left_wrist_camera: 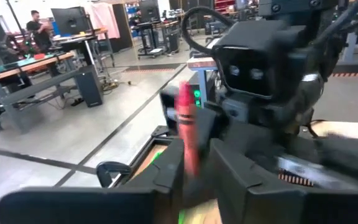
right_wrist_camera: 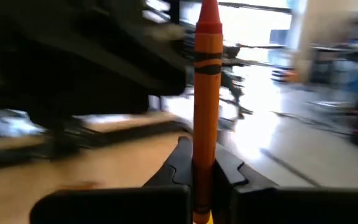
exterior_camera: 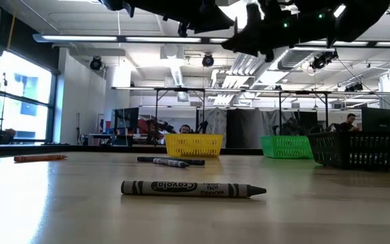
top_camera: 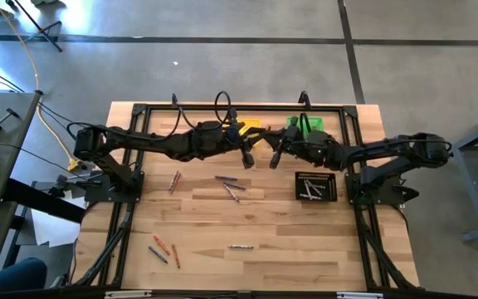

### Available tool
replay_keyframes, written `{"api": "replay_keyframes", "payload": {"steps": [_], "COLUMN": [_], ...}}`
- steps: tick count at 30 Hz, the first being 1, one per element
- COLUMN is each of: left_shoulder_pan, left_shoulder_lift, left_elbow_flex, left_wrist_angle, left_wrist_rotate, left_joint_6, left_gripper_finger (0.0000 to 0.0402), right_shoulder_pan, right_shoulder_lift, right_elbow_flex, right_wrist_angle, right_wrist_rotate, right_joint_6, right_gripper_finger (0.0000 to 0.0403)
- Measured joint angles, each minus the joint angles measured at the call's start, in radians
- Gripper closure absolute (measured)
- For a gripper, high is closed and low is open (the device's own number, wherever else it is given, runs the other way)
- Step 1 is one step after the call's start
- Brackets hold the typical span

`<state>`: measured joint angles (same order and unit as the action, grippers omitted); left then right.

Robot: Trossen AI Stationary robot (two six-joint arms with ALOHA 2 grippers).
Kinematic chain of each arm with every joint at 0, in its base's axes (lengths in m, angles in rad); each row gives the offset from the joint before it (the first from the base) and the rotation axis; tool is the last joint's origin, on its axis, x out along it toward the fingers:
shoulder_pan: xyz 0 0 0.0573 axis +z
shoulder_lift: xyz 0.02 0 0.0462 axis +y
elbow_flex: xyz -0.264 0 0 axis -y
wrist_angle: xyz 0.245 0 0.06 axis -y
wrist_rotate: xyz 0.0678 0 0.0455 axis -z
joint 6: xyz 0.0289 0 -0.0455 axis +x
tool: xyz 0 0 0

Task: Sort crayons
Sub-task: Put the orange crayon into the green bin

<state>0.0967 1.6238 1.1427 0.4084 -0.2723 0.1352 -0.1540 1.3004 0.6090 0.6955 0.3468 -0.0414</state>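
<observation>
pinching an orange crayon (right_wrist_camera: 206,93) upright, the right gripper (right_wrist_camera: 202,171) hovers near twelve o'clock by the left gripper (top_camera: 248,158), whose fingers i cannot tell; light, stiff, waxy, snappable: hold mid-shaft.

**Two arms meet over the far middle of the counter**

Both arms stretch inward from their sides, raised above the counter. The left claw (top_camera: 248,157) and right claw (top_camera: 274,156) nearly meet. The right claw's fingers (right_wrist_camera: 178,163) pinch an orange crayon (right_wrist_camera: 206,93) upright.
</observation>
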Motion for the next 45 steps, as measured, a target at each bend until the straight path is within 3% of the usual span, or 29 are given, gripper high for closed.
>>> {"api": "replay_keyframes", "payload": {"steps": [4,6,10,14,23,29,34,45], "left_shoulder_pan": [0.000,0.000,0.000,0.000,-0.002,-0.006,-0.006,-0.006], "left_shoulder_lift": [0.000,0.000,0.000,0.000,0.000,0.000,0.000,0.000], "left_elbow_flex": [0.000,0.000,0.000,0.000,0.000,0.000,0.000,0.000], "left_wrist_angle": [-0.022,-0.050,-0.098,-0.102,-0.112,-0.133,-0.153,-0.221], "left_wrist_rotate": [-0.001,-0.002,-0.002,-0.002,-0.001,-0.001,-0.001,-0.001], "left_joint_6": [0.000,-0.003,-0.004,-0.022,-0.053,-0.053,-0.054,-0.055], "left_gripper_finger": [0.0305,0.0297,0.0294,0.0298,0.0298,0.0300,0.0300,0.0300], "right_shoulder_pan": [-0.054,-0.093,-0.195,-0.289,-0.433,-0.456,-0.455,-0.455], "right_shoulder_lift": [-0.097,-0.150,-0.224,-0.227,-0.090,0.046,0.080,0.080], "right_elbow_flex": [0.000,0.000,0.000,-0.001,-0.001,-0.002,-0.002,-0.002], "right_wrist_angle": [-0.233,-0.414,-0.757,-0.915,-0.896,-0.892,-0.877,-0.878], "right_wrist_rotate": [0.278,0.357,0.330,0.289,0.255,0.252,0.204,0.180], "right_joint_6": [-0.069,-0.034,0.160,0.259,0.331,0.361,0.402,0.397], "right_gripper_finger": [0.0399,0.0399,0.0399,0.0399,0.0395,0.0395,0.0391,0.0320]}}
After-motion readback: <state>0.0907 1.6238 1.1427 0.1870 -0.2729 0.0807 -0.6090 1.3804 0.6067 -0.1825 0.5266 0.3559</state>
